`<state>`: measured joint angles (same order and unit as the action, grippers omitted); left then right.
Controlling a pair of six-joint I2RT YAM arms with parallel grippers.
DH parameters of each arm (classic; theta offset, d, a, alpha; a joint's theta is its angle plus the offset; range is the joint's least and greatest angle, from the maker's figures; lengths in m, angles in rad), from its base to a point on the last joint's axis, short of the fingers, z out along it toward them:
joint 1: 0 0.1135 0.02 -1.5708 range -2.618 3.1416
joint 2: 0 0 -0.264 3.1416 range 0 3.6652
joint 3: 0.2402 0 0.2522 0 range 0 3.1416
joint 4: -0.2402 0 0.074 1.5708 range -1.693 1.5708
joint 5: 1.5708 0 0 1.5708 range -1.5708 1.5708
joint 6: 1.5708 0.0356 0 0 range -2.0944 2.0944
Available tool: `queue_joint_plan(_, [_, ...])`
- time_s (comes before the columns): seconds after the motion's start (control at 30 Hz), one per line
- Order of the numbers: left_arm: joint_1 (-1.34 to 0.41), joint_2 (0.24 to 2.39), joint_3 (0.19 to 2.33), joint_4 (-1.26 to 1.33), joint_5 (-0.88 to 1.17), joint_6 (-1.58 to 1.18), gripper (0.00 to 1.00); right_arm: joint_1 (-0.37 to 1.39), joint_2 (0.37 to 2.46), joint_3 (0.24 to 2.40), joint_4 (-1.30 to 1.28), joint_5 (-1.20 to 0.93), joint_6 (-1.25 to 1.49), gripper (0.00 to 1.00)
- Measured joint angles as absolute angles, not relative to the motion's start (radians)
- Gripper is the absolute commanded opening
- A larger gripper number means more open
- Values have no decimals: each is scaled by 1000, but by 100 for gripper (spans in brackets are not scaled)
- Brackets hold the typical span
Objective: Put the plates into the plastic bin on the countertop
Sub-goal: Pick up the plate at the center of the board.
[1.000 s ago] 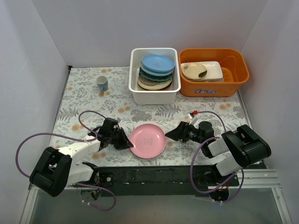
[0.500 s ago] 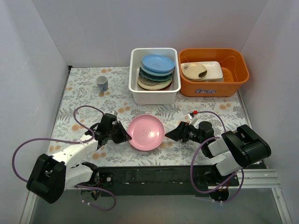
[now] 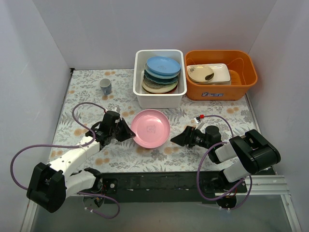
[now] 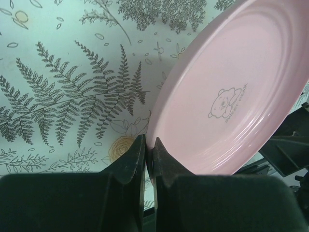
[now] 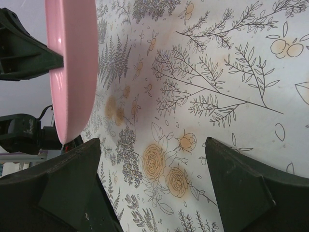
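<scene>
My left gripper point(image 3: 129, 134) is shut on the left rim of the pink plate point(image 3: 151, 128) and holds it lifted and tilted above the fern-printed countertop point(image 3: 87, 104). The left wrist view shows my fingers pinching the plate's edge point(image 4: 227, 92). The white plastic bin point(image 3: 159, 99) stands at the back centre with several stacked plates in it, a blue plate point(image 3: 162, 64) on top. My right gripper point(image 3: 176, 139) is open and empty, low over the countertop just right of the pink plate, which shows edge-on in the right wrist view point(image 5: 72, 63).
An orange tub point(image 3: 241, 87) holding a white rectangular dish point(image 3: 222, 73) and a beige bowl point(image 3: 200, 72) stands right of the bin. A small mug point(image 3: 105, 86) stands at the back left. White walls close in the sides and back.
My left gripper has lifted the pink plate and carried it away from the near edge toward the bin, tilting it. The right arm has not moved.
</scene>
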<state>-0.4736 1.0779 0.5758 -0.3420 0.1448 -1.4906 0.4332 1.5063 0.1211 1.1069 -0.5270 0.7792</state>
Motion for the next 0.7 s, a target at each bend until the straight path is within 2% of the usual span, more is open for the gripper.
queue_joint_plan(0.7, [-474, 1161, 826, -351, 125, -1428, 0, 433, 1528, 121, 1134, -535, 780, 97])
